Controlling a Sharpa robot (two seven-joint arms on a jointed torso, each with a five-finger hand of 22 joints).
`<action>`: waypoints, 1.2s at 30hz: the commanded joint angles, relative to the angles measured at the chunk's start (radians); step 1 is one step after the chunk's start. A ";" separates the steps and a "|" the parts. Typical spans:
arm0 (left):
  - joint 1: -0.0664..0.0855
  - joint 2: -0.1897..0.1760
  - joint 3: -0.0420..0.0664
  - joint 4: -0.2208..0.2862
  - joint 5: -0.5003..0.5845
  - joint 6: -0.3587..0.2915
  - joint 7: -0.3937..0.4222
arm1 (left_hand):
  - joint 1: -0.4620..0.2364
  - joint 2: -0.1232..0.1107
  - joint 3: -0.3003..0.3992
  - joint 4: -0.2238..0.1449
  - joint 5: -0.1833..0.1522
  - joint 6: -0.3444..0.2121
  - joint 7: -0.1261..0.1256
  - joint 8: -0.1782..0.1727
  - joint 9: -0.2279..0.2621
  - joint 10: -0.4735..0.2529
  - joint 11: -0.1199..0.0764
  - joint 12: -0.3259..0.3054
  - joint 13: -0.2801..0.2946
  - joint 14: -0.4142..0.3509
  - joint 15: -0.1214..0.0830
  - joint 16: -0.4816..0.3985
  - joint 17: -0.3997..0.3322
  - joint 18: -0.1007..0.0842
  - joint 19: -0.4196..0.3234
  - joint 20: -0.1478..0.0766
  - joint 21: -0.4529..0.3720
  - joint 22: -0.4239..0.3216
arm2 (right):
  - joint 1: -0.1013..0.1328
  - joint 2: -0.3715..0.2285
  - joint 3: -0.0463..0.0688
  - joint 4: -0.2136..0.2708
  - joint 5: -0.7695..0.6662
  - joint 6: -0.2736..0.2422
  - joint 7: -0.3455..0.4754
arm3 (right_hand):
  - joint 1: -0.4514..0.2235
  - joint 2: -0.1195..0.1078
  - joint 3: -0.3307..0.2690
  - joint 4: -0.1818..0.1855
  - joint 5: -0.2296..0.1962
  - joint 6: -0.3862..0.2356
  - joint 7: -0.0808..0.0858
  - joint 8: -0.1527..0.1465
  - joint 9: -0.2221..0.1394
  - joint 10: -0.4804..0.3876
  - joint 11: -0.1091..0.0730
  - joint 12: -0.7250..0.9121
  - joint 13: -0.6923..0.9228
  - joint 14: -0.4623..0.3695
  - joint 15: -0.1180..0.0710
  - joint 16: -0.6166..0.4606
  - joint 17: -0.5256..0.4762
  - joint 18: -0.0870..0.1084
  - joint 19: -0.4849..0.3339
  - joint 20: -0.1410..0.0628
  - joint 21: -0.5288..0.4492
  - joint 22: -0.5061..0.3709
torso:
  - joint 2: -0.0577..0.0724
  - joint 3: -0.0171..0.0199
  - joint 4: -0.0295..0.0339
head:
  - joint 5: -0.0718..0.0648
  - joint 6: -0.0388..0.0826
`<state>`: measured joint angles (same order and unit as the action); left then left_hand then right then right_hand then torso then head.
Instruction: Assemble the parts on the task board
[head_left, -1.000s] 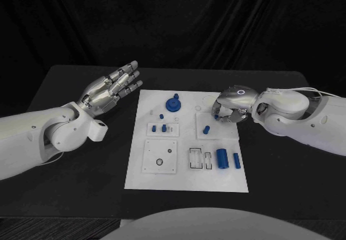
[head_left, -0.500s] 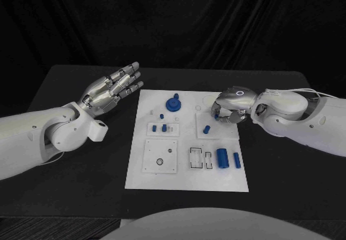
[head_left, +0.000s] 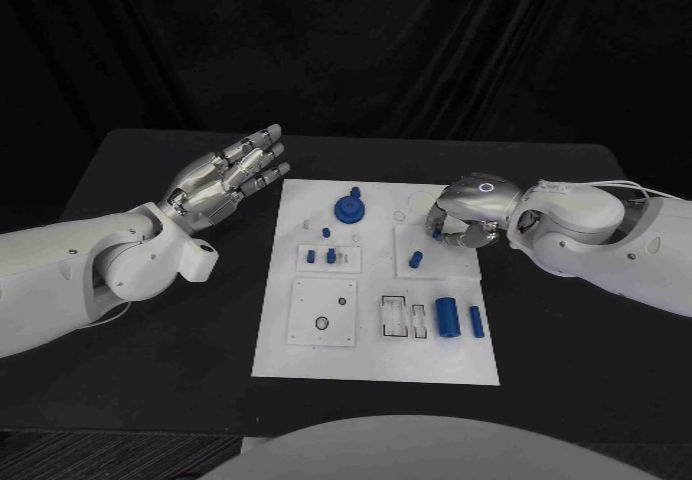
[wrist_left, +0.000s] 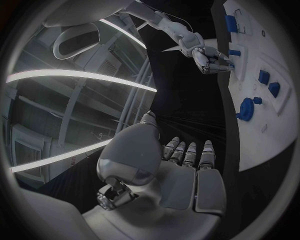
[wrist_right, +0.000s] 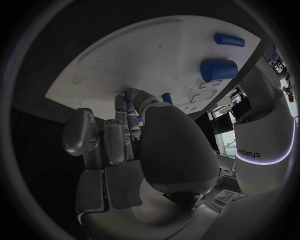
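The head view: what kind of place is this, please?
Probably a robotics lab test bench: a white task board with small blue parts lies on a black table, dark curtains hang behind, and the left hand hovers open.

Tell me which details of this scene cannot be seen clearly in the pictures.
- Right robot hand: in the head view its curled fingers hide whether they grip the small blue part; in the right wrist view its own thumb covers the fingertips.
- Small holes and slots of the white rectangular task board: too small in the head view to tell their shapes.
- Blue round gear-like part: squeezed by the fisheye bend in the left wrist view.
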<state>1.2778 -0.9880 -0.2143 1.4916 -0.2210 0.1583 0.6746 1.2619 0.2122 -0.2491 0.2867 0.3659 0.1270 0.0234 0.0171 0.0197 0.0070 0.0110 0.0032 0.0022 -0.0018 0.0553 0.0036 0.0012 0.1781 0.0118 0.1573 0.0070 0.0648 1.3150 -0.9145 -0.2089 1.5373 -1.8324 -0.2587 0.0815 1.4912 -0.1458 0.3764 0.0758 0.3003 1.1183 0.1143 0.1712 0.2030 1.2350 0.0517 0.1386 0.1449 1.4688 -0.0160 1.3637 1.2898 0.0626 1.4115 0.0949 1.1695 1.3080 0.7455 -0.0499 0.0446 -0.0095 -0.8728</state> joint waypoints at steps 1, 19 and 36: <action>-0.002 0.001 0.001 -0.001 0.001 0.018 0.013 | 0.012 -0.001 0.005 0.002 0.005 0.006 0.001 0.004 0.001 0.000 0.005 0.000 0.001 0.002 0.006 -0.004 -0.001 -0.004 -0.001 0.008 0.005 0.002 | 0.000 -0.011 0.002 0.007 -0.005 -0.057 -0.018 | 0.006 0.000 -0.001 -0.004 -0.005 0.006 0.000 0.003 0.002 0.008 0.000 0.002 0.000 0.017 -0.006 -0.006 -0.003 0.019 0.000 -0.010 0.000 0.155 | -0.001 -0.0003 0.0001 | 0.001 0.000; -0.002 0.008 0.001 -0.010 0.001 0.028 -0.008 | 0.021 0.002 0.006 0.001 0.008 0.012 0.011 0.005 0.002 0.002 0.017 0.001 0.001 0.002 0.011 -0.004 -0.001 -0.002 0.001 0.017 0.006 0.005 | 0.052 -0.058 0.002 0.090 -0.005 -0.086 -0.044 | -0.007 -0.002 -0.004 -0.001 -0.028 0.011 -0.002 -0.001 0.006 0.017 -0.002 -0.007 -0.007 0.018 -0.008 -0.012 -0.010 0.019 0.001 -0.011 -0.002 0.155 | 0.000 -0.0021 -0.0010 | 0.003 0.000; -0.003 0.013 0.001 -0.013 0.001 0.033 -0.022 | 0.026 0.005 0.007 0.001 0.010 0.013 0.016 0.005 0.002 0.003 0.026 0.002 0.002 0.002 0.014 -0.004 -0.001 -0.001 0.002 0.022 0.006 0.006 | 0.090 0.039 0.002 0.216 -0.005 0.039 -0.064 | -0.001 0.003 0.008 -0.007 -0.036 0.002 0.001 -0.018 0.002 0.020 0.000 -0.022 -0.017 0.017 -0.007 -0.019 -0.018 0.020 -0.002 -0.011 -0.012 0.153 | -0.001 -0.0025 -0.0028 | 0.041 0.000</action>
<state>1.2764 -0.9770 -0.2144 1.4769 -0.2206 0.1741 0.6481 1.2777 0.2201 -0.2491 0.2868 0.3698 0.1378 0.0341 0.0171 0.0205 0.0103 0.0288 0.0033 0.0034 0.0004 0.0647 0.0036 0.0015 0.1781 0.0118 0.1717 0.0070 0.0699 1.4034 -0.8870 -0.2079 1.7519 -1.8330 -0.2767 0.0422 1.4908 -0.1462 0.3820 0.0700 0.2692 1.1180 0.1143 0.1596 0.2051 1.2489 0.0520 0.1206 0.1261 1.4658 -0.0189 1.3476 1.2731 0.0625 1.4116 0.0876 1.1643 1.3076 0.7459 -0.0528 0.0434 0.0244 -0.8728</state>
